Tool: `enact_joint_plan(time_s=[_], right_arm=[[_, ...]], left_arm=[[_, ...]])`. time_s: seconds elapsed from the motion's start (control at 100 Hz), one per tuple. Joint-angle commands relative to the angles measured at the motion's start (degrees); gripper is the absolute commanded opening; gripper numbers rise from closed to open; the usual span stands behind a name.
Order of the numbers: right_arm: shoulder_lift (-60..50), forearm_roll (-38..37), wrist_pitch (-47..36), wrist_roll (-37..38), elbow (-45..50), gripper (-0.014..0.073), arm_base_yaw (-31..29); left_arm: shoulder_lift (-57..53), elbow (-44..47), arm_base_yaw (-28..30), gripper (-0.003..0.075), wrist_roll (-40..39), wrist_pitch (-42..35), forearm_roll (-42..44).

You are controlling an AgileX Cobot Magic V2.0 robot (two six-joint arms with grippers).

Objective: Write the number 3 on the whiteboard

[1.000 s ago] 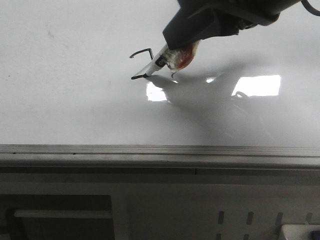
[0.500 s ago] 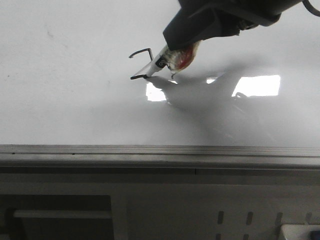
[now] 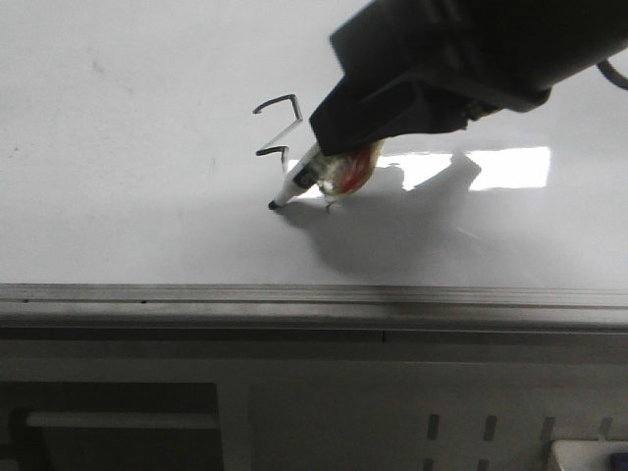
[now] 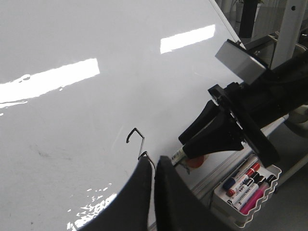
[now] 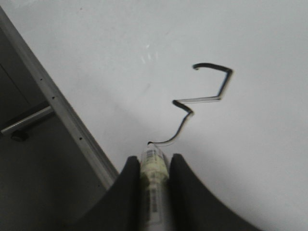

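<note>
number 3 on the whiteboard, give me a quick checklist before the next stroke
1. Marker clamped in the right claw: ok, fingers close on both sides of the barrel.
2. Tip on the whiteboard: ok, it meets the end of the line in the front view.
3. Number 3 shape: not ok yet, the top hook and middle notch are drawn but the lower curve is only begun.
4. Room below the tip before the grey rail: ok, bare board remains.
5. Left claw out of the way: cannot tell; it is shut, with its tips near the strokes in its own view.
6. Ink flow: ok, the line is dark and unbroken.
</note>
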Motion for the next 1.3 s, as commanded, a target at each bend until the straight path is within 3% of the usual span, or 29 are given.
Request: enact_joint_plan(time_s=[0.0, 0.26, 0.55, 0.65, 0.77, 0.84, 1.11, 1.29], right_arm=[[1.4, 1.3, -4.2, -0.1, -0.7, -0.0044, 1.5], [1.8, 2.1, -4.9, -0.1, -0.8, -0.0044, 2.0], [-14.2, 1.3, 5.8, -0.1, -7.7, -0.0044, 2.0], [-18.5, 0.5, 7.2, -0.1, -11.6, -0.0045, 2.0], [-20.3, -1.2, 10.7, -0.1, -15.1, -0.0045, 2.0], [-20.3, -1.4, 13.3, -0.1, -15.9, -0.0045, 2.0], [-16.7, -1.7, 26.4, -2.0, -18.1, -0.0045, 2.6], [-14.1, -2.3, 30.2, -6.2, -22.0, -0.0045, 7.3]], left_arm=[[0.4, -1.7, 0.1, -0.002, -0.3, -4.1, -1.0], [0.4, -1.7, 0.1, -0.002, -0.3, -4.1, -1.0], [0.5, -1.9, 0.1, -0.0012, -0.3, -3.7, -6.1], [0.9, -3.5, 0.1, 0.0085, 0.9, -1.8, -5.2], [3.1, -6.7, 0.1, 0.0346, 5.7, 2.2, -5.1], [5.1, -9.3, 0.1, 0.0447, 8.0, 5.9, -5.1], [14.9, -19.9, 0.1, 0.0458, 21.4, 26.4, -8.2], [21.8, -24.7, 0.1, 0.0458, 25.9, 34.3, -12.7]])
